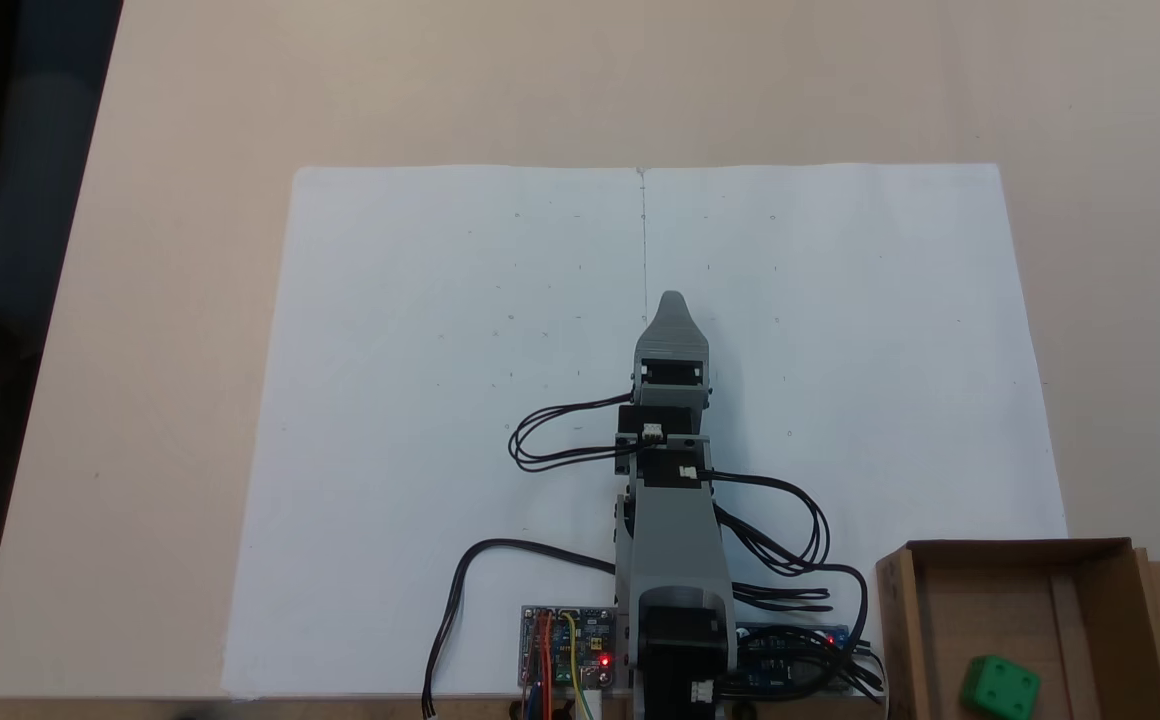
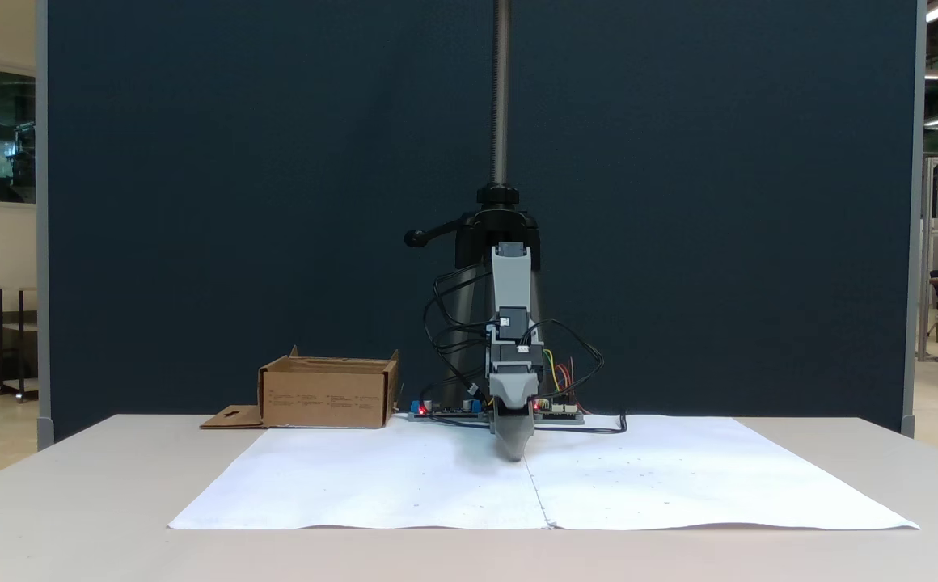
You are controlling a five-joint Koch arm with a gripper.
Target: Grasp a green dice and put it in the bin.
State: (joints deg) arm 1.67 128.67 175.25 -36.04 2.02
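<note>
Fixed view from above. We see the grey plastic arm (image 1: 675, 540) stretched along the midline of two white paper sheets (image 1: 440, 420) laid edge to edge on a smooth beige table (image 1: 170, 300). Its gripper (image 1: 672, 300) tapers to a single rounded point; the jaws lie one over the other here, so we cannot tell whether they are parted or closed, and nothing shows between them. Black cables (image 1: 790, 540) loop from the arm's joints to green circuit boards (image 1: 565, 650) with red lights at its base. At lower right stands the bin (image 1: 900, 610), a brown corrugated cardboard box with low walls and a flap bearing a cut-out slot. The green dice (image 1: 1000, 688), a glossy cube with rounded edges and shallow pip dents, rests on the bin's floor, well apart from the gripper.

Fixed view from the front. We see the arm (image 2: 511, 323) head-on before a dark blue partition (image 2: 234, 202), its gripper (image 2: 513, 453) pointing down just above the paper (image 2: 356, 485); again one tip shows. The bin (image 2: 327, 396) sits at left, its matt wall hiding the contents. A black tripod column (image 2: 501, 121) rises behind the arm.
</note>
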